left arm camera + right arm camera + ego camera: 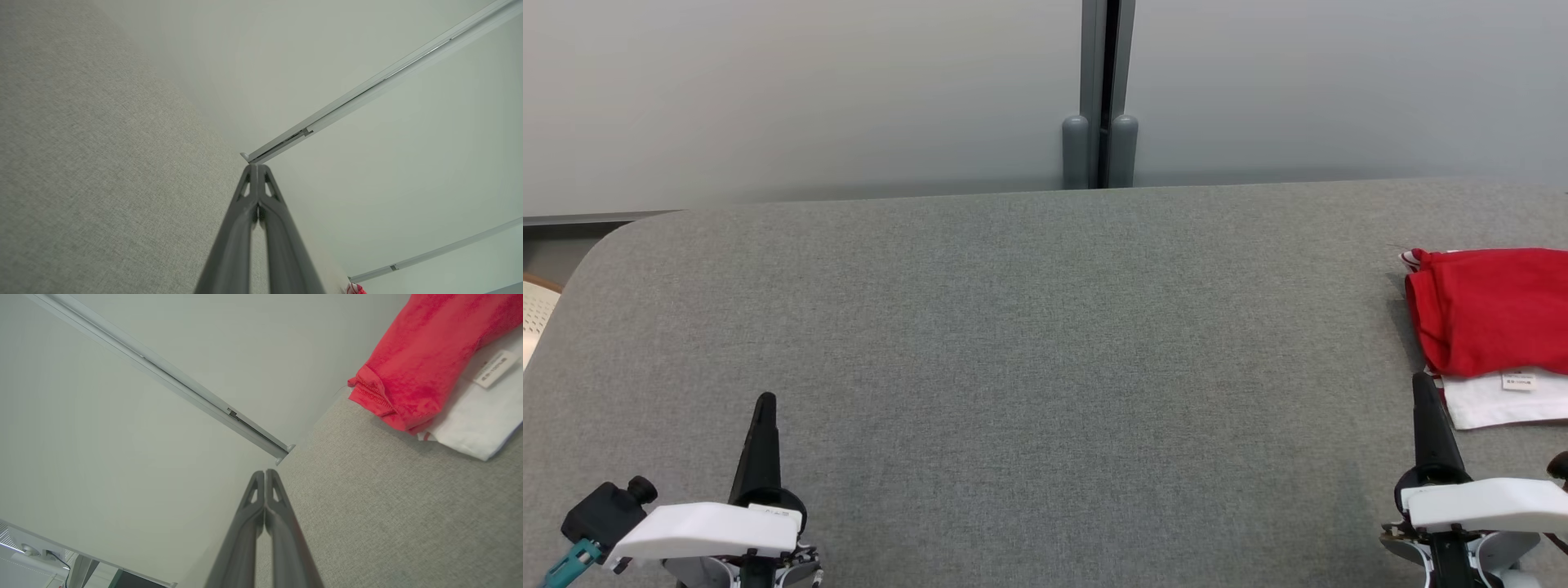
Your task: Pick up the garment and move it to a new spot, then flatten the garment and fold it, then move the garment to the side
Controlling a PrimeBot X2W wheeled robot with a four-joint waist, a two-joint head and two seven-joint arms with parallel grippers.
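Observation:
A folded garment, red (1490, 310) over a white layer with a small label, lies at the table's right edge, partly cut off by the head view. The right wrist view shows the same red and white garment (421, 359) at its upper right. My right gripper (1422, 384) stands just in front of and left of the garment, fingers pressed together with nothing between them; its tips (264, 473) are apart from the cloth. My left gripper (765, 402) rests at the lower left, also shut and empty (257, 167). A sliver of red garment (356, 289) shows far off.
The grey fabric-covered table (1029, 343) spreads wide between my arms, with a rounded far-left corner. Behind it stands a pale wall with a vertical grey post (1100, 98). A pale slatted object (535, 310) sits beyond the left edge.

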